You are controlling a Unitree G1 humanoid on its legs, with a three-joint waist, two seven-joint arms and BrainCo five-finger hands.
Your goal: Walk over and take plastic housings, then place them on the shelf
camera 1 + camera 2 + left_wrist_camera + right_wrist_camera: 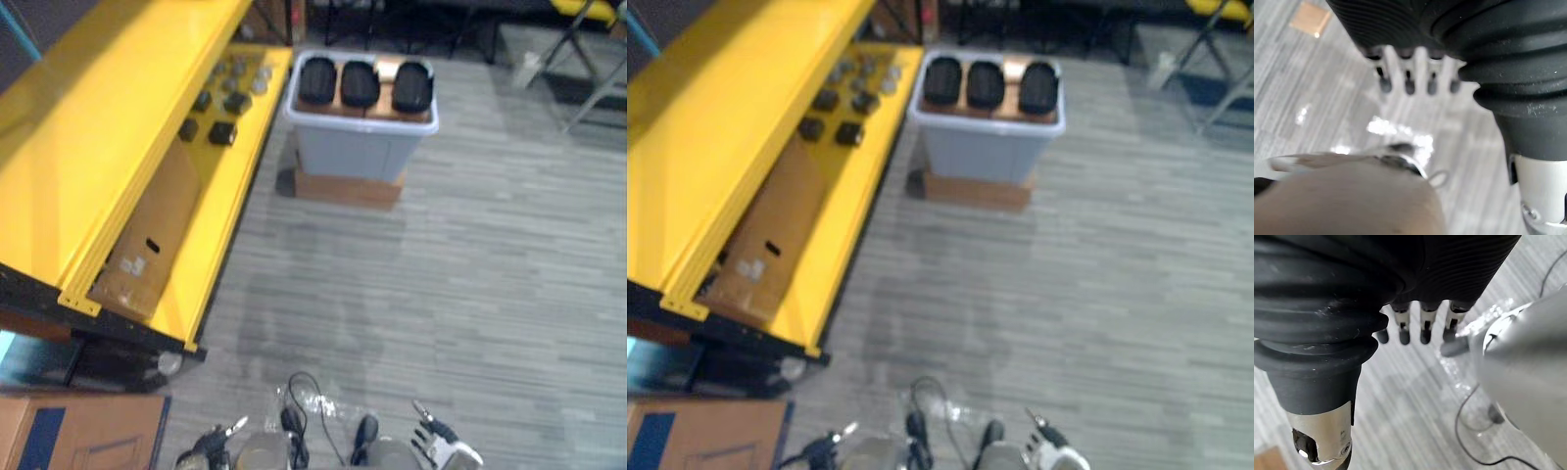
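Three black plastic housings [360, 83] lie side by side on top of a grey bin [358, 147] across the floor, far ahead of me. To the left of the bin runs the yellow shelf [230, 211], with several small black and grey parts [223, 132] on its lower deck. My left hand [211, 441] and right hand [441, 446] hang low at the near edge, far from the bin. In the wrist views the left hand's fingers [1409, 78] and the right hand's fingers [1424, 325] hang straight over the floor and hold nothing.
The bin stands on a flat cardboard box [348, 188]. A cardboard sheet [152, 235] lies on the shelf's lower deck. Another cardboard box [78, 431] sits at the near left. Metal chair legs [588, 59] stand at the far right. Grey floor stretches between me and the bin.
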